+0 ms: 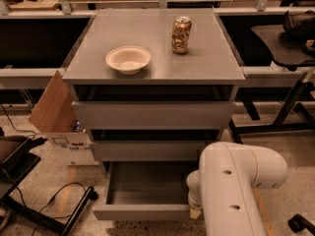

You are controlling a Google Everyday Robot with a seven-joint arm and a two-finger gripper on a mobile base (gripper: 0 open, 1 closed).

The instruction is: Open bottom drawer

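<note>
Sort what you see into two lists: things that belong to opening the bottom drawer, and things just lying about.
Belongs to the job: bottom drawer, pulled out; gripper, low at the drawer front's right end, behind the arm.

Just lying about: bowl and can on the cabinet top; cardboard box left of the cabinet.

Rounded white arm (236,178), dark holes (227,171), gripper (195,212) at tip.
</note>
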